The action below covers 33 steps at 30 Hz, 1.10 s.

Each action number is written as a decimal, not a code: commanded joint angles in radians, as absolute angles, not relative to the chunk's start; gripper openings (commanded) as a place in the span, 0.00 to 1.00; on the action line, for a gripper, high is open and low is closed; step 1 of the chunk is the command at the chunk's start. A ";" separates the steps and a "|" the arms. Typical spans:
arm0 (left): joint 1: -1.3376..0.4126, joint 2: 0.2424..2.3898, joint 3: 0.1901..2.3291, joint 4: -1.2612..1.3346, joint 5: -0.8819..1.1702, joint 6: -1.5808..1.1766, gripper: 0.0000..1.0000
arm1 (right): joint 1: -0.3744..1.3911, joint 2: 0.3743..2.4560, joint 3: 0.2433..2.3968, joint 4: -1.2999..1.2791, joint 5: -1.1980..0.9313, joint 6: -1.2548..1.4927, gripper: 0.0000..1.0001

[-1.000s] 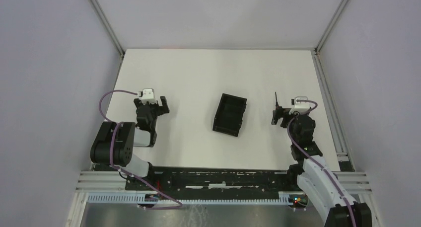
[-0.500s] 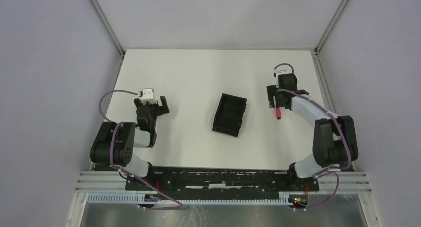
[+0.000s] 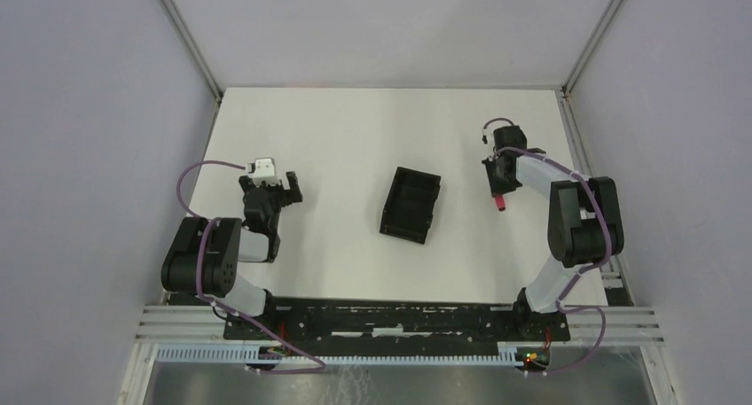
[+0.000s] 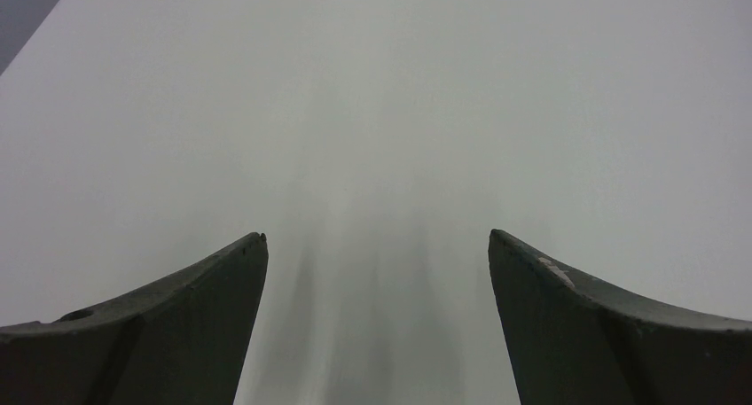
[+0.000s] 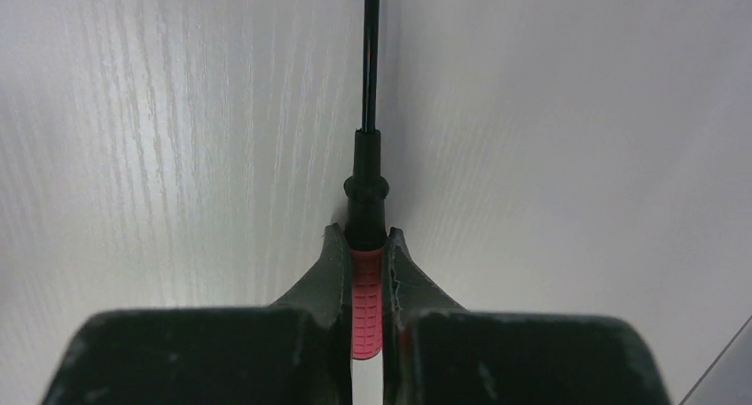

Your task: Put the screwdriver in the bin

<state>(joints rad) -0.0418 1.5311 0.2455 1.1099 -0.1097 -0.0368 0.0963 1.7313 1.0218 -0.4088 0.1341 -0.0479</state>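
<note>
White table (image 3: 355, 130): right gripper (image 5: 365, 241) pinching screwdriver (image 5: 366, 307) handle, bin (image 3: 411, 205) at its 9 o'clock; left gripper (image 4: 377, 245) spread. Risk: shaft pivoting in thin pinch, missing bin.

Counts, all views.
Counter (image 3: 346, 130): 1, white.
Screwdriver (image 3: 499, 200): 1, red handle with a thin black shaft.
Bin (image 3: 410, 206): 1, black, open-topped.
Arms: 2, namely left arm (image 3: 206, 259) and right arm (image 3: 581, 219).
Grippers: 2, namely left gripper (image 4: 377, 237) and right gripper (image 5: 366, 235).
Fingers (image 4: 177, 325): 2 per gripper, 4 in total.
</note>
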 commanded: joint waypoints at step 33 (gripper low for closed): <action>-0.045 1.534 0.250 1.163 -0.112 -0.020 1.00 | 0.638 1.359 0.914 -0.213 -0.034 0.464 0.00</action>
<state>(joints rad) -0.0418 1.5311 0.2455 1.1099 -0.1097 -0.0368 0.5953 1.3216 0.9344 -0.3336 -0.0921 0.4297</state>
